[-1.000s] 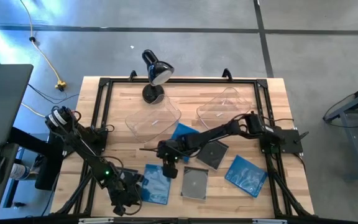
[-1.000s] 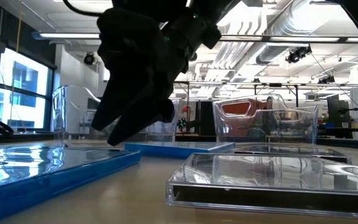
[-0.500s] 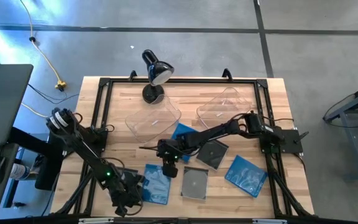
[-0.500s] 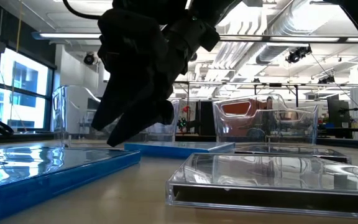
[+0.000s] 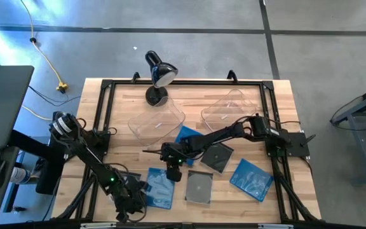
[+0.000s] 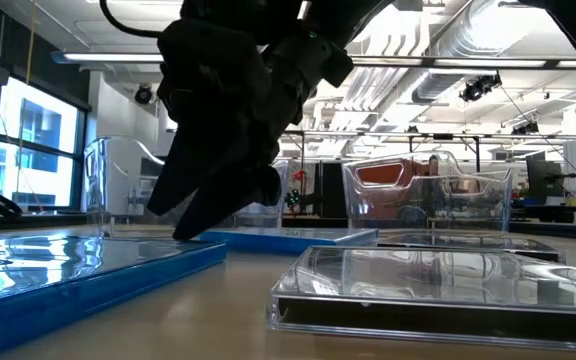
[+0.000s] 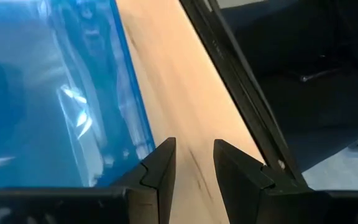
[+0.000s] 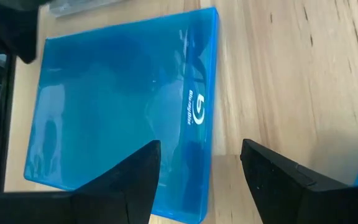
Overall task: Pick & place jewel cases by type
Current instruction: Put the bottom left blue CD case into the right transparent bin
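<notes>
Hovered over a blue jewel case [image 8: 123,106] near the desk's [image 5: 278,95] front edge.
Right pincer [image 8: 197,165] spread wide above its far edge; left pincer [image 7: 191,165] narrowly parted beside the same case.

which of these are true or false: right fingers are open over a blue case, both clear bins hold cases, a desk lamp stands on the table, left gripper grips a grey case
1. The right gripper has its fingers open over a blue case. True.
2. Both clear bins hold cases. False: the left bin and the right bin both look empty in the high view.
3. A desk lamp stands on the table. True.
4. The left gripper grips a grey case. False: its fingers are slightly apart with only bare wood between them, beside the edge of a blue case.
</notes>
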Robot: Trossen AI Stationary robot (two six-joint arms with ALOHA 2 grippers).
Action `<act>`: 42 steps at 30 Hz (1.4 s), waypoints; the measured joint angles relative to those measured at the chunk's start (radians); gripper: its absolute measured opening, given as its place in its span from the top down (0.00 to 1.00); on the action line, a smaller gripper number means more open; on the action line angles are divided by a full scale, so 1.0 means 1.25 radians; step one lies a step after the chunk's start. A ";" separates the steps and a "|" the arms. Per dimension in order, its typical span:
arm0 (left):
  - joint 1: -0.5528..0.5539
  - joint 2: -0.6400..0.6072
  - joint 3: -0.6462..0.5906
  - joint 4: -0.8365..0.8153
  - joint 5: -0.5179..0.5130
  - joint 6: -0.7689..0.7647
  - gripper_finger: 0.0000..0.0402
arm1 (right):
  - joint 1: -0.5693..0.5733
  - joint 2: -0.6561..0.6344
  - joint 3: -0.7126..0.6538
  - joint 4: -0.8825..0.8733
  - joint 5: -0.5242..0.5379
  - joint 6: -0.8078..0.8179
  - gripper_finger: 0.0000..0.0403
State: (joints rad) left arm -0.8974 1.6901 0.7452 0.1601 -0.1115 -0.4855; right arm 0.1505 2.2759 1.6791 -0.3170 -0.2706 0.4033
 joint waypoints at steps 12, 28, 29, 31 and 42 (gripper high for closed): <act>0.001 0.032 0.001 -0.003 0.003 -0.016 0.73 | -0.002 0.024 0.001 0.007 -0.014 0.023 0.48; 0.026 0.031 0.003 -0.056 -0.012 -0.014 0.73 | -0.001 0.032 -0.001 0.067 -0.116 0.028 0.48; 0.029 0.031 0.003 -0.058 -0.011 -0.013 0.73 | -0.001 0.033 -0.001 0.075 -0.128 0.028 0.48; 0.031 0.031 0.003 -0.060 -0.011 -0.013 0.73 | -0.001 0.033 -0.002 0.084 -0.134 0.026 0.48; 0.031 0.032 0.002 -0.059 -0.014 -0.014 0.73 | -0.001 0.032 -0.002 0.089 -0.144 0.015 0.48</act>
State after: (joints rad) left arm -0.8593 1.7304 0.7471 0.0864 -0.1287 -0.5030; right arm 0.1497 2.3154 1.6772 -0.2054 -0.4503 0.4218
